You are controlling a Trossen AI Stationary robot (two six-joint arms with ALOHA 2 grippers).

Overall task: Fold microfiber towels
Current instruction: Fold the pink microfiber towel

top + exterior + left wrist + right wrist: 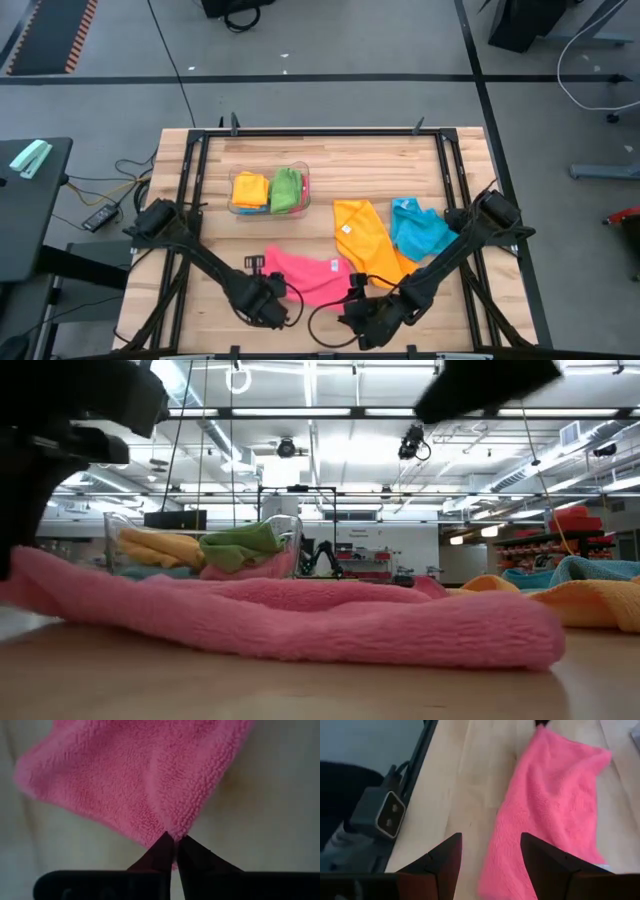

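A pink microfiber towel lies crumpled on the wooden table near its front edge. My left gripper is shut on its near left corner. My right gripper hovers part open well above the towel's near right end, fingers slanting down. An orange towel and a blue towel lie spread out to the right. A yellow towel and a green one sit folded in a clear bin. My left gripper pinches one corner of the pink towel between its two fingertips. The fingers come from above, pointing down. The corner is raised a little, and the rest of the towel lies slack on the table.
The table has a black frame along its sides. A small grey camera sits at the near edge, in front of the pink towel. Bare wood shows at the table's far side and near the front corners.
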